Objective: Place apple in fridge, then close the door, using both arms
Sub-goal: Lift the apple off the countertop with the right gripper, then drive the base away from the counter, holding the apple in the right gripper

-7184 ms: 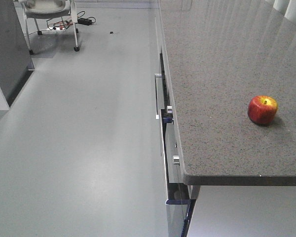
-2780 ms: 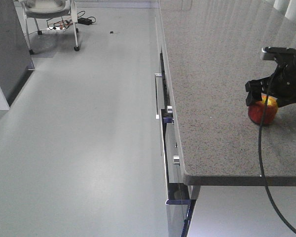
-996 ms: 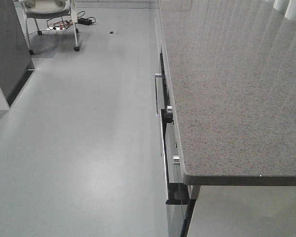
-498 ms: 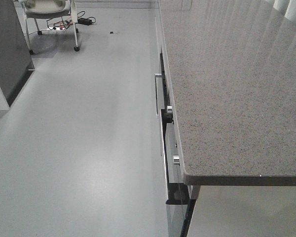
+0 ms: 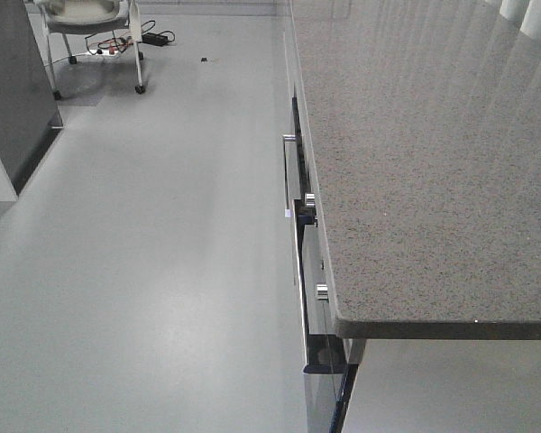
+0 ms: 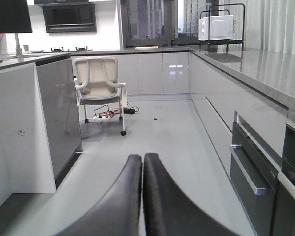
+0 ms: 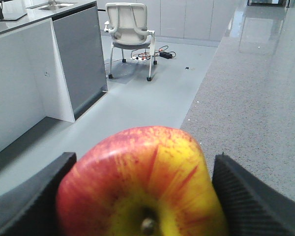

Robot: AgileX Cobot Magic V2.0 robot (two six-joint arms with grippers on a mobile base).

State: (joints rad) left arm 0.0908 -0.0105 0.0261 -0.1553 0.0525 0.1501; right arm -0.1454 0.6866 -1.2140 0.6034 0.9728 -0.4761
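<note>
Two grippers, one loaded. Your right gripper (image 7: 142, 196) is clamped on the apple (image 7: 142, 187), with a black pad (image 7: 24, 196) on each flank and the stem dimple facing the wrist camera. Grip looks centred. The apple is up off the counter (image 7: 265, 98). Behind it the counter's front edge runs away from you, with floor to the left of that edge. Front view shows neither apple nor arm, only the counter top and its drawers (image 5: 295, 180).

Your left gripper (image 6: 142, 191) is empty, fingers pressed together. It points down the aisle toward the white chair (image 6: 101, 81) and the low grey cabinet (image 6: 59, 108) on the left.

Progress, my read: pick is done, everything else is left. No fridge or door in any view, so you have to drive or turn to find them. Then set the apple on a shelf, let go, back out and swing the door shut. Your left gripper is free for the door. Watch the hold on the apple during the base move.
</note>
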